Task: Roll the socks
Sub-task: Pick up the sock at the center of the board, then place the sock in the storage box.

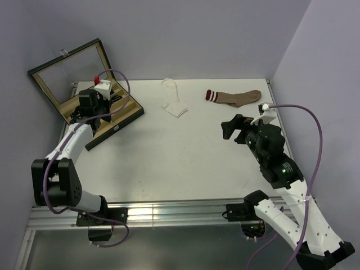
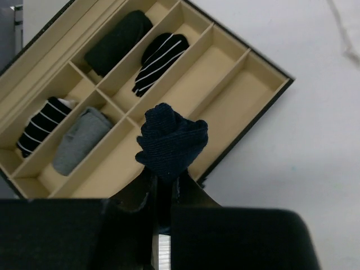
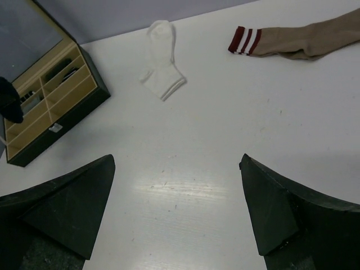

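Your left gripper [image 2: 163,188] was pinched shut on one navy rolled sock [image 2: 171,143], held above the compartment box [image 2: 270,70]. In the box lay four rolls [image 2: 81,140]: two striped, one black, one grey. Being soft and light, the navy roll would likely unwind unless clamped across its folds. Two socks lay flat on the table [image 1: 169,163]: one white ankle sock [image 1: 173,100] and, to its right, one tan sock [image 1: 239,97]. I judged each best taken at the toe. Your right gripper [image 3: 175,169] hung spread wide and empty.
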